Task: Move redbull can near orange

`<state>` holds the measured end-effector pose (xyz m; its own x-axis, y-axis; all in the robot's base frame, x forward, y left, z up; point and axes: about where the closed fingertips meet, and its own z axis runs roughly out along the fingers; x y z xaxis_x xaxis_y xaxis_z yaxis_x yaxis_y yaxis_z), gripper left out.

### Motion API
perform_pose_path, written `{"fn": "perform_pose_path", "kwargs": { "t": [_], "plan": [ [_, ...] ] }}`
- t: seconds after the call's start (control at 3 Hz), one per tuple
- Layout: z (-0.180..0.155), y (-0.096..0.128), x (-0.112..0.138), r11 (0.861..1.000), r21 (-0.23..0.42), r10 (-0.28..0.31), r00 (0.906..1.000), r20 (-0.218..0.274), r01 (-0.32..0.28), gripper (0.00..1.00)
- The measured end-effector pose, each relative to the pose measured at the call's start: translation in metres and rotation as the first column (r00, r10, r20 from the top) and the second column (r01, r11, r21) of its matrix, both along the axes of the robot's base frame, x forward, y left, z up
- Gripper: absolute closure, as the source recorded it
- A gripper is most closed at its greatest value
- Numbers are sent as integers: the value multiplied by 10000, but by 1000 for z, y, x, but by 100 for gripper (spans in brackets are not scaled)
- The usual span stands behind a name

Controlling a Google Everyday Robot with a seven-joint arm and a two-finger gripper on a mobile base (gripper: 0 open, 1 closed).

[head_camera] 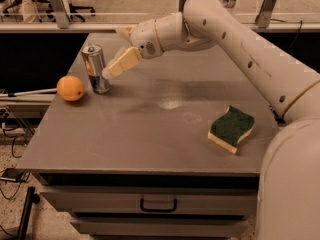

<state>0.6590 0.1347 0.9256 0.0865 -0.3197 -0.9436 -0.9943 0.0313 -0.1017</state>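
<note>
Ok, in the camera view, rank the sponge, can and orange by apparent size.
Largest to smallest:
sponge (nearest the camera, so unsure)
can
orange
The gripper sits open beside the can.

Silver redbull can (95, 68), gripper (115, 50) beside, cream fingers (123, 62)

Claw (113, 52) spread, far left; arm (240, 39) outstretched

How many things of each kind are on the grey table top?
Cans: 1, the redbull can
Fruits: 1, the orange
Sponges: 1, the sponge
Total: 3
The end effector is beside the redbull can.
</note>
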Motion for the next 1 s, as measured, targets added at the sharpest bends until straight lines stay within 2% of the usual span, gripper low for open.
{"fn": "perform_pose_path", "kwargs": {
  "t": [0.33, 0.67, 1.0],
  "plan": [
    [17, -62, 15, 9945, 519, -925, 9955, 225, 912, 0],
    [26, -89, 23, 9849, 677, -1602, 9870, 112, 1591, 0],
    [26, -90, 23, 9844, 682, -1635, 9865, 105, 1624, 0]
  ]
}}
